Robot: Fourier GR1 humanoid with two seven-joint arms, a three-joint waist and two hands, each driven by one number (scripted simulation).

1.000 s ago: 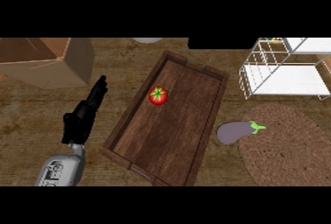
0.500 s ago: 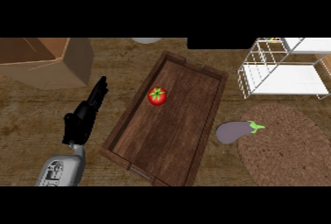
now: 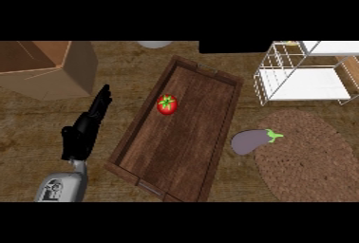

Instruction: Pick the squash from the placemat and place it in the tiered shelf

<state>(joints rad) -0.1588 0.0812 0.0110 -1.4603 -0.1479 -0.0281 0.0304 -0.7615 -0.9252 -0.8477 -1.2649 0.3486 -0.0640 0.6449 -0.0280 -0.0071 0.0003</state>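
A purple vegetable with a green stem, an eggplant by its look, lies at the left edge of the round brown woven placemat. The white wire tiered shelf stands at the upper right, just beyond the mat. My left hand shows at the left of the head view, fingers straight and pointing away, holding nothing, far from the vegetable. My right hand does not show.
A long wooden tray lies diagonally in the middle with a red tomato in it. A cardboard box stands at the upper left. A pale round object peeks in at the top.
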